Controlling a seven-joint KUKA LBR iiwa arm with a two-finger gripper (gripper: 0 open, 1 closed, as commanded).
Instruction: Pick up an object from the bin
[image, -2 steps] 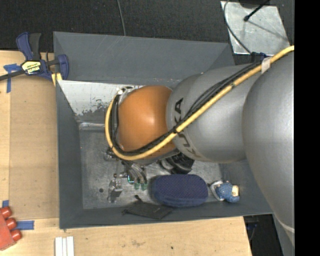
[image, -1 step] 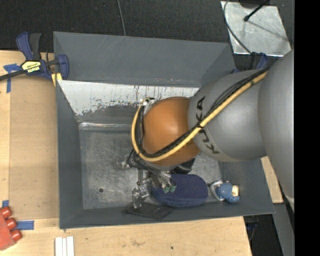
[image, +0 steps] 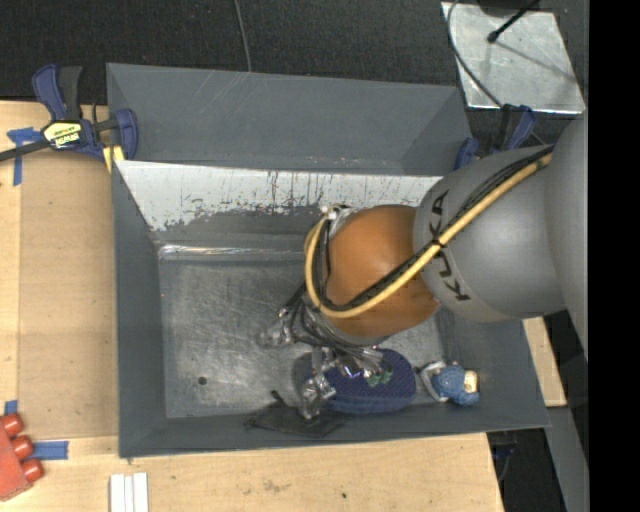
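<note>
Gripper (image: 322, 385) low at the scuffed grey metal bin's (image: 138, 330) front, spread impossible to tell beneath the glossy orange dome (image: 370, 265), over the left end of a dark blue soft-looking oval pad (image: 385, 388), crumpled black scrap (image: 295, 422) just in front.

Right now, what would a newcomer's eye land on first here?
The grey arm with its orange cover looms over the right half of the bin. Its hand is over a dark blue oval near the front wall. Right of that lies a small blue, white and yellow toy, and a black scrap lies at the front edge.
</note>
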